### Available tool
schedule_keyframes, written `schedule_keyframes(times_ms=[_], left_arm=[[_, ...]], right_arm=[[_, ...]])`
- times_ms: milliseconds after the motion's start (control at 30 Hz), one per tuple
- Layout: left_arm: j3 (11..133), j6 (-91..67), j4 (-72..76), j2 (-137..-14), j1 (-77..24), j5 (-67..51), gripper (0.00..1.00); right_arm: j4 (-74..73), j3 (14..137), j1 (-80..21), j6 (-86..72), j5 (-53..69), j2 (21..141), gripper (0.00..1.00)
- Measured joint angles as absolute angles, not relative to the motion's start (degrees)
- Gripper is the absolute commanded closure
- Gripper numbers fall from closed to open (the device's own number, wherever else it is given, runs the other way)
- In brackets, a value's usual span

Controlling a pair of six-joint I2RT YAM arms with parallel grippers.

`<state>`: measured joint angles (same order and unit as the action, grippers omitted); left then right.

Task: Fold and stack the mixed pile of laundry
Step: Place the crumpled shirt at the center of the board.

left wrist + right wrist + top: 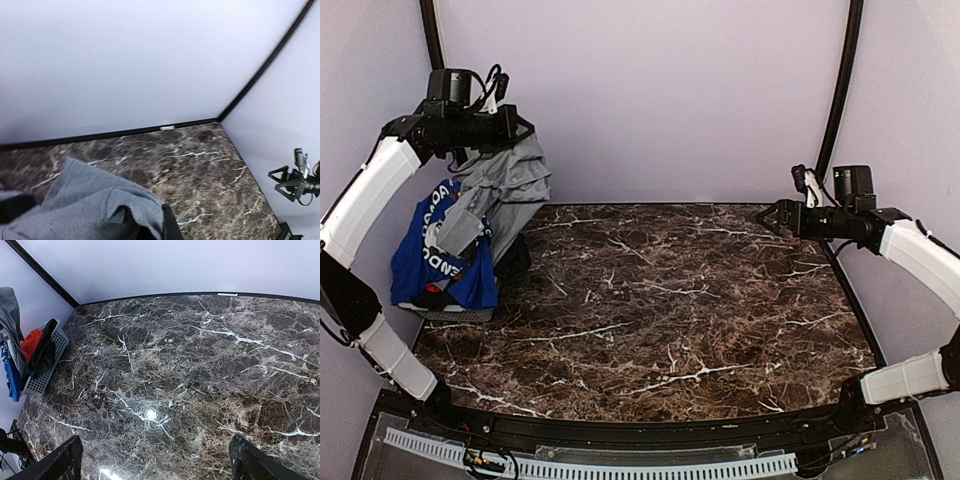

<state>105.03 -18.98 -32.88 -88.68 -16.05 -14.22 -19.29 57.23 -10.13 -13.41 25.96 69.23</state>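
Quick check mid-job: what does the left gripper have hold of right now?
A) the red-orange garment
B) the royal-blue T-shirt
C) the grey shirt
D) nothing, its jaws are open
C: the grey shirt hangs down from the raised left gripper, whose jaws are shut on it, while the royal-blue T-shirt lies lower in the pile.
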Motion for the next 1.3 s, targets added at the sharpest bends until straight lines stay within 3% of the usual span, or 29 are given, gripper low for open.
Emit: schedule_keyframes(times_ms=[300, 600, 633, 667, 700, 733, 800, 867, 1067, 1300], left_arm=[[137.69, -13.91, -34.92, -112.31, -35.09, -19.27, 1.00], [140.55, -12.25, -32.95, -116.29, -41.30, -29.82, 0.99], [140.33, -12.38, -32.16, -116.29, -41.60, -30.79, 0.94], [139.63, -12.49, -31.31, -116.18, -42.00, -31.38, 0.72], [138.58, -12.53, -30.61, -116.03, -42.22, -31.55, 0.59], [136.68, -12.51, -29.95, -115.59, -42.33, -31.42, 0.35], [133.64, -12.51, -30.28, -115.37, -42.26, -30.06, 0.15], [130.43, -12.53, -32.32, -115.63, -41.85, -26.57, 0.05], [114.10, -14.09, -35.90, -113.80, -37.39, -16.75, 0.01], [92.92, -17.39, -37.06, -105.71, -33.17, -4.21, 0.08]], right_arm=[[-19.44, 58.50, -10.13, -13.63, 25.93, 69.12, 0.02], [-21.02, 59.64, -10.13, -13.58, 25.21, 68.73, 0.02], [-21.06, 59.96, -10.13, -13.58, 25.06, 68.73, 0.02], [-21.02, 60.18, -10.13, -13.58, 24.99, 68.73, 0.02], [-21.02, 60.34, -10.13, -13.61, 24.93, 68.73, 0.02], [-21.02, 60.36, -10.13, -13.61, 24.86, 68.73, 0.02], [-21.06, 60.36, -10.13, -13.61, 24.77, 68.73, 0.02], [-21.08, 60.36, -10.13, -13.58, 24.67, 68.73, 0.02], [-21.08, 60.07, -10.15, -13.58, 24.80, 68.75, 0.02], [-20.99, 56.99, -12.08, -13.61, 25.34, 68.95, 0.02]])
